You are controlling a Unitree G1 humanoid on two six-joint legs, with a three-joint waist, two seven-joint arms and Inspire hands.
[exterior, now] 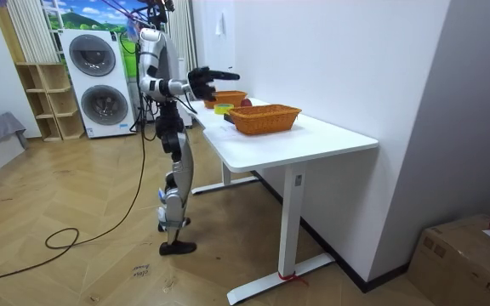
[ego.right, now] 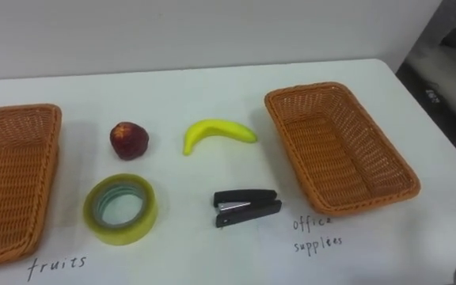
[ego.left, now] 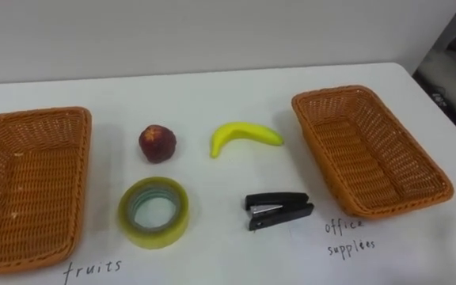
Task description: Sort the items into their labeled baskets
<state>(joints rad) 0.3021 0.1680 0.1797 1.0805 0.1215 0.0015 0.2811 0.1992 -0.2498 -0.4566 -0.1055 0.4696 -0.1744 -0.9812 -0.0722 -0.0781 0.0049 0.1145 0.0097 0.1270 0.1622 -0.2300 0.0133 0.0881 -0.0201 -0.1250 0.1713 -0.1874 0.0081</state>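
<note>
While the right hand (exterior: pixel 211 78) hangs at chest height over the bench's (exterior: pixel 330 136) near edge, fingers straight & holding nothing, the items lie ahead of it, apart, btwn 2 baskets. Apple (ego.left: pixel 157 143) & tape roll (ego.left: pixel 153 212) sit nearer the left basket (ego.left: pixel 34 112). Banana (ego.left: pixel 244 137) arches left-right, ends down. Stapler (ego.left: pixel 279 210) lies left-right too, mouth leftward, near the right basket (ego.left: pixel 331 92). Forearm approx level, pointing at the wall.

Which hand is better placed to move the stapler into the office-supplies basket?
Probably the right hand: the stapler lies right of centre, near the office-supplies basket on the robot's right, so no cross-body reach is needed.
</note>
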